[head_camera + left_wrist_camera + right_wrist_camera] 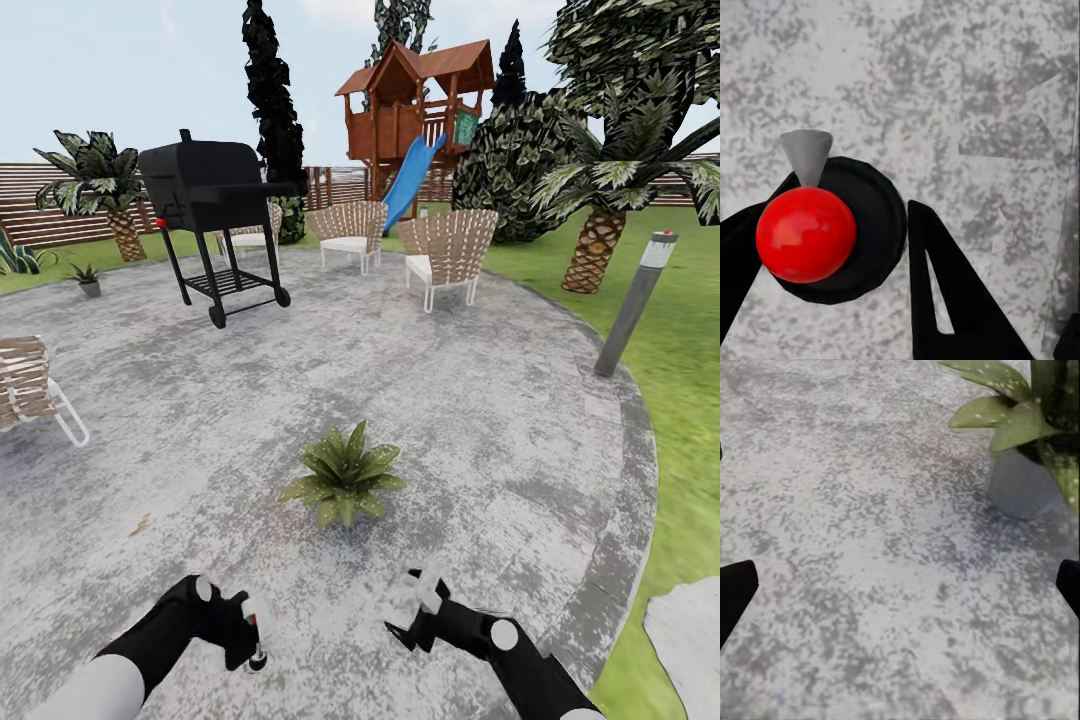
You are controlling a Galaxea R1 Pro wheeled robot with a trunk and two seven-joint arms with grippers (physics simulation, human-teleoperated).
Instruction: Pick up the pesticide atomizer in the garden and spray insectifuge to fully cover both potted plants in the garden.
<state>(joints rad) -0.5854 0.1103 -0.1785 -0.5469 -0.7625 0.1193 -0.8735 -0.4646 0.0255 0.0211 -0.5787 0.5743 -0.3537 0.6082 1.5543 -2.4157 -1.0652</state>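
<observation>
head view: nearest the camera, the left gripper (pixel 243 630) hangs over the stone patio (pixel 480 420) holding the pesticide atomizer (pixel 821 225). the left wrist view looks straight down on the bottle's dark round body, red ball top and grey nozzle, pinched between the black fingers (pixel 945 292). the right gripper (pixel 425 610) hovers level with it on the other side, and the right wrist view shows its jaws spread wide with nothing between them, only patio below. just ahead of both arms sits one potted plant (pixel 345 480), a low speckled rosette whose grey pot (pixel 1020 484) shows in the right wrist view. the second potted plant (pixel 85 275) stands well apart, at the far left edge of the patio beyond the black grill (pixel 215 215); wicker chairs (pixel 445 250) and a play tower (pixel 420 110) lie farther back.

the pick-up looks done and spraying is the step in hand. next, the nozzle likely needs aiming at the near rosette, close enough for the mist to cover every leaf.
</observation>
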